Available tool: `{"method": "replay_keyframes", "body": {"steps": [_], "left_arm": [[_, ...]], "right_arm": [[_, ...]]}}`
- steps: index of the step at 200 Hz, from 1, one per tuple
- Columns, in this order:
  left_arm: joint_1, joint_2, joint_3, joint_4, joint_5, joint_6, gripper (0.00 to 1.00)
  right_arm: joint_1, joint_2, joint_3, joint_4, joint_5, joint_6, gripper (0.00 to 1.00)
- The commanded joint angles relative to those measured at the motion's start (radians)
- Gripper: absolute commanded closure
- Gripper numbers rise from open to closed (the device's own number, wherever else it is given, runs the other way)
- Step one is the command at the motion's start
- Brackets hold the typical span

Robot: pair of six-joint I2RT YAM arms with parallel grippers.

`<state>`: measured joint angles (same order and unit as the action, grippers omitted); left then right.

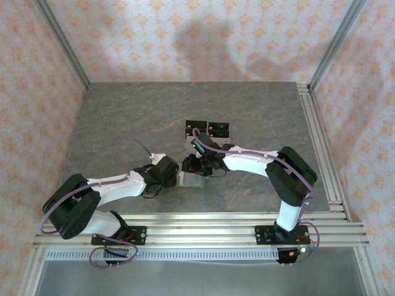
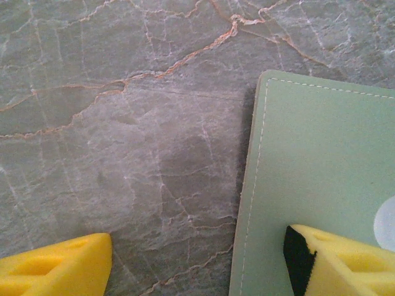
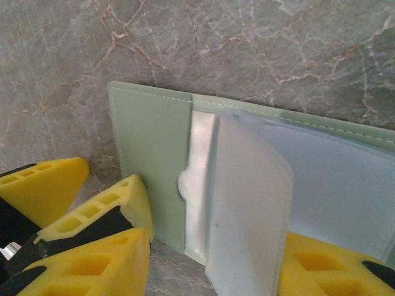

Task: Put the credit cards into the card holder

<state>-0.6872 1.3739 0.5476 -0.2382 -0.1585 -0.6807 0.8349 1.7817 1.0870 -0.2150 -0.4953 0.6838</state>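
The sage-green card holder [image 1: 191,180] lies open on the marble table between my two grippers. My left gripper [image 2: 197,265] is open and straddles the card holder's [image 2: 321,160] stitched left edge. One yellow finger [image 2: 336,262] rests on the green face and the other sits over bare table. My right gripper [image 3: 213,271] is partly open around a pale credit card [image 3: 250,197] standing on edge. The card's far end meets the white-lined pocket beside the green flap [image 3: 148,142]. In the top view the right gripper [image 1: 200,165] hovers just above the card holder, with the left gripper [image 1: 174,172] at its left.
A clear stand with black tops [image 1: 207,129] sits just behind the grippers. Aluminium rails [image 1: 321,148] run along the table's right and near edges. Patterned walls enclose the back and sides. The left gripper's yellow fingers [image 3: 108,206] crowd the card holder's left side.
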Motion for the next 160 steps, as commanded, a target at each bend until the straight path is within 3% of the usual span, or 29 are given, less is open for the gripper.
{"method": "replay_keyframes", "body": {"steps": [1, 65, 122, 160], "left_arm": [[-0.009, -0.007, -0.025, 0.005, 0.037, -0.016, 0.26], [-0.009, -0.098, -0.028, -0.074, -0.022, -0.036, 0.26], [-0.006, -0.411, -0.091, -0.267, -0.184, -0.170, 0.25], [-0.003, -0.547, -0.112, -0.321, -0.207, -0.191, 0.25]], "right_arm": [[-0.005, 0.009, 0.026, 0.004, -0.003, 0.003, 0.52], [0.010, 0.027, 0.064, 0.019, -0.025, 0.019, 0.52], [0.028, 0.137, 0.188, 0.024, -0.079, 0.039, 0.52], [0.044, 0.255, 0.311, -0.006, -0.113, 0.048, 0.52]]}}
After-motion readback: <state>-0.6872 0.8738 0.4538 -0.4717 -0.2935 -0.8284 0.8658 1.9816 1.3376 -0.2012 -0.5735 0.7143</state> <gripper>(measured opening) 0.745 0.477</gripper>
